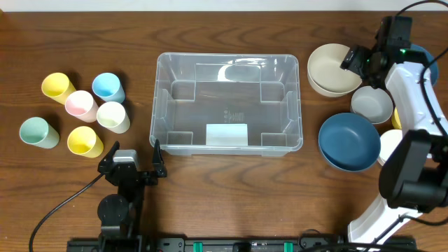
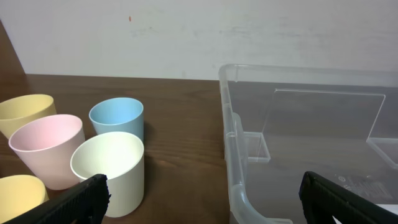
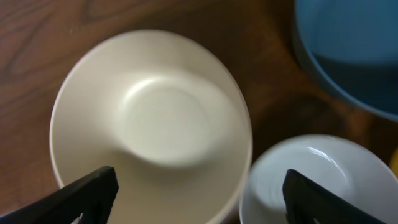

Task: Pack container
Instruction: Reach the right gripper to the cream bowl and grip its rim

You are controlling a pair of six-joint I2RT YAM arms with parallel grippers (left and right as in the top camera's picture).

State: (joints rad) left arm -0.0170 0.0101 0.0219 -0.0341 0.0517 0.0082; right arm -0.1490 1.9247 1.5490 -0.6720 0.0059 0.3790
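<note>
We see a dark wood table w/ the container sitting upright at its centre, clear plastic, nothing inside. To its R are the bowls: a big dark blue bowl near the front corner, a cream bowl by the back corner, and a smaller pale grey bowl btwn them, further right. To its L is a cluster of six cups: yellow cup, light blue cup, pink cup, cream cup, green cup and a 2nd yellow cup. The left gripper is at the front, near the container's front-L corner, fingers spread wide, holding nothing. The right gripper is above the cream bowl, fingers spread apart; we can't tell if they touch it. Smallest: the pale label on the container's front wall.
</note>
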